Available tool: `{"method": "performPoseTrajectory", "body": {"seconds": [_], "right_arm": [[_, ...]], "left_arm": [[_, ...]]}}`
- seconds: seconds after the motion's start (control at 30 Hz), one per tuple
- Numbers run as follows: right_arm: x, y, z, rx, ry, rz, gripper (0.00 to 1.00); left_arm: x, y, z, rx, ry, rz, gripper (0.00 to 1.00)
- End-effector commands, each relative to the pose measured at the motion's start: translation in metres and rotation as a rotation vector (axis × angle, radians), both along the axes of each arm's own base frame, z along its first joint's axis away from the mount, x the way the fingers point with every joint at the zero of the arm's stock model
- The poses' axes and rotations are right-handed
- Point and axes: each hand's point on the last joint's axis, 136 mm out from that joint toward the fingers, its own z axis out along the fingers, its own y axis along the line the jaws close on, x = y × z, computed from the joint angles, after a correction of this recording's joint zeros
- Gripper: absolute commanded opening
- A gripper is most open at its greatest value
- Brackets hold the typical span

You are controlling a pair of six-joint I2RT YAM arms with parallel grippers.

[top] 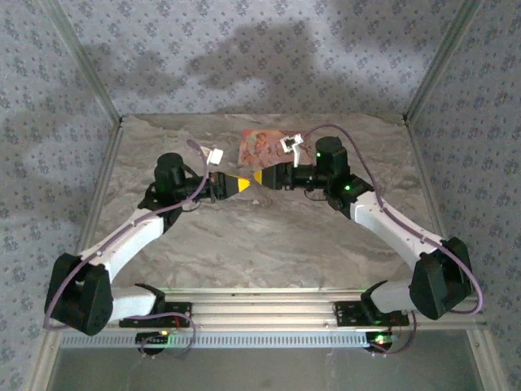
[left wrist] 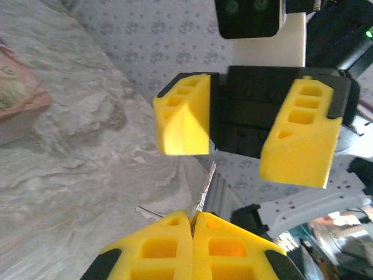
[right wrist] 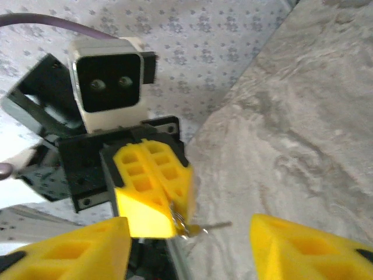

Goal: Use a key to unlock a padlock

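Above the middle of the table [top: 269, 252], our left hand [left wrist: 193, 219] is clenched on a thin metal sliver [left wrist: 207, 184], probably the key. Our right hand [left wrist: 233, 157] faces it, released and empty. We cannot make out the padlock, so we judge the unlocking not yet done.

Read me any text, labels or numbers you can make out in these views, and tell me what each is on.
No text can be read in these views.
Pink box: printed pictures, any lettering too blurred to read.
Small metal key in the left claw: too small to show any marking.
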Motion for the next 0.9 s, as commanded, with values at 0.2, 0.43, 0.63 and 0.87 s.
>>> {"method": "performPoseTrajectory", "body": {"seconds": [0.2, 0.43, 0.63, 0.87], "right_arm": [[0.054, -0.04, -0.074, -0.378, 0.111, -0.379, 0.6], [0.091, -0.038, -0.155, -0.646, 0.186, -0.578, 0.53], [0.116, -0.034, -0.186, -0.734, 0.172, -0.666, 0.5], [0.13, -0.04, -0.214, -0.802, 0.182, -0.716, 0.47]], "left_arm": [[0.003, 0.043, -0.064, 0.31, 0.019, 0.243, 0.0], [-0.005, 0.061, -0.099, 0.374, 0.136, 0.33, 0.0], [-0.017, 0.066, -0.11, 0.386, 0.159, 0.325, 0.0], [-0.025, 0.07, -0.118, 0.411, 0.154, 0.324, 0.0]]}}
